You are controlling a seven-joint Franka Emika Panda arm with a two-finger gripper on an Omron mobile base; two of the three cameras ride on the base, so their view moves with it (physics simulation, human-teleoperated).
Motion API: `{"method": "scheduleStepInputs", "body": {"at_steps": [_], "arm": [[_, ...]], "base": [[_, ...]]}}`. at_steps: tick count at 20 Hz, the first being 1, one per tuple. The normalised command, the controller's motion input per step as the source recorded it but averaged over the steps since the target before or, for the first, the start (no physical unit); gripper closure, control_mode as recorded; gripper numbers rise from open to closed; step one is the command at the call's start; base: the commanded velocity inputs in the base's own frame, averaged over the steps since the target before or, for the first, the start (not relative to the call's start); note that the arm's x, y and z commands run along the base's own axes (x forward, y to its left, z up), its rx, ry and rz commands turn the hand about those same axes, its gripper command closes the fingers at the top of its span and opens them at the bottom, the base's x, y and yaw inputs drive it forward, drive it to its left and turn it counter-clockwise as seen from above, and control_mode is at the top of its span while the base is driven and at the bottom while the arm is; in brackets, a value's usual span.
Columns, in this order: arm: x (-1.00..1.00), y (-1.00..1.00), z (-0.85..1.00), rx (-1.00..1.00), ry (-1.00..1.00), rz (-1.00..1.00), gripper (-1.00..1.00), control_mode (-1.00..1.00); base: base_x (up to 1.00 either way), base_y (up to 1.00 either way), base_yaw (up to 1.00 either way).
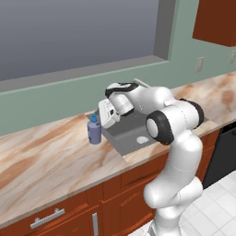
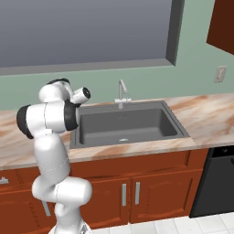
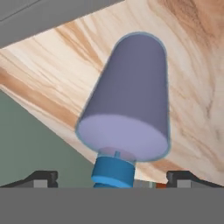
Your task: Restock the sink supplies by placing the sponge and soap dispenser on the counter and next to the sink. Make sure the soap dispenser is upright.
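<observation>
1. I see the soap dispenser [image 1: 94, 131] standing upright on the tabletop [image 1: 46, 156], just beside the left rim of the sink [image 1: 126, 138], its blue pump on top.
2. In the hand view the soap dispenser [image 3: 127, 103] sits close under the camera, lavender body pointing away and blue pump collar nearest me, with marbled stone behind it.
3. My gripper [image 1: 102, 113] hangs just above and to the right of the bottle in the left base view, over the sink's left edge. The two fingers [image 3: 41, 178] show as dark tips well apart, one on each side of the pump, so they are spread; I cannot tell whether either touches the bottle.
4. From the right base view the sink [image 2: 125, 123] is a grey basin set in the tabletop [image 2: 205, 114], with a silver faucet [image 2: 121, 93] at its back rim.
5. Red-brown cabinets [image 2: 151, 187] run below, and a grey window [image 1: 73, 32] sits in the green wall above.
</observation>
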Motion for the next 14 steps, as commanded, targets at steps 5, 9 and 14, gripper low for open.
{"method": "scheduleStepInputs", "body": {"at_steps": [5,9,14], "arm": [[-0.52,-0.13,0.35,0.0,-0.22,0.0,-1.0,-1.0],[-0.84,-0.07,0.66,0.0,-0.29,0.0,-1.0,-1.0],[-0.99,-0.08,0.63,-0.01,-0.33,0.0,-1.0,-1.0]], "base": [[0.0,0.0,0.0],[0.0,0.0,0.0],[0.0,0.0,0.0]]}}
